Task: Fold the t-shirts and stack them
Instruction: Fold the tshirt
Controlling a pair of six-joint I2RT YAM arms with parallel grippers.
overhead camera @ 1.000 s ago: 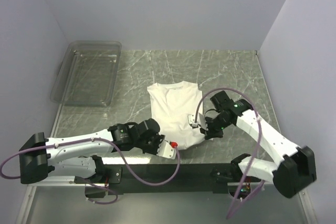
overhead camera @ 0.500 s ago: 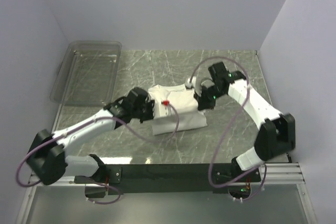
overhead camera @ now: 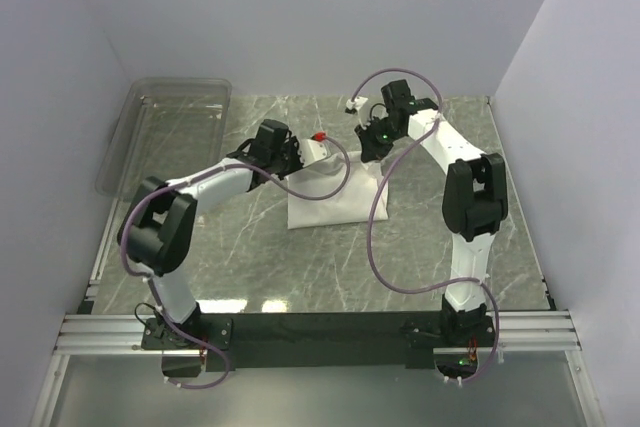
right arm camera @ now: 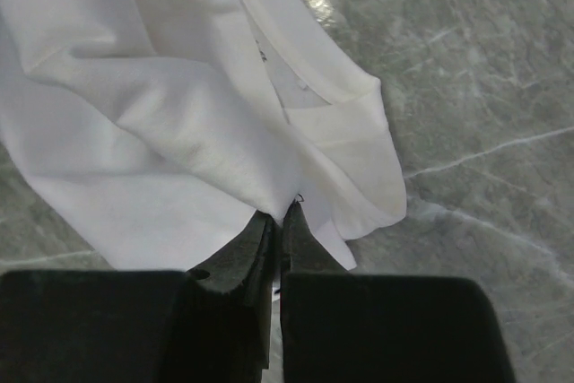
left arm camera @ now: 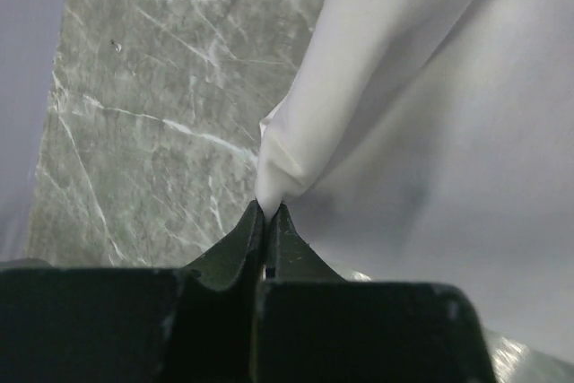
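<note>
While left gripper [left arm camera: 266,214] and right gripper [right arm camera: 278,219] pinch it, the white t-shirt [overhead camera: 327,205] sags doubled.

We find the near half of the marble table [overhead camera: 300,272] open, with room to pass between the left arm [overhead camera: 205,178] and the right arm [overhead camera: 466,192]. The clear bin [overhead camera: 165,142] blocks the far left corner and walls [overhead camera: 330,17] shut in three sides (left, back, right). The t-shirt [overhead camera: 335,209] fills the middle — purple cables [overhead camera: 372,237] loop beside it.

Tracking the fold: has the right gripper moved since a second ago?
Yes. The right gripper, holding the t-shirt, went across the table toward the back wall.
</note>
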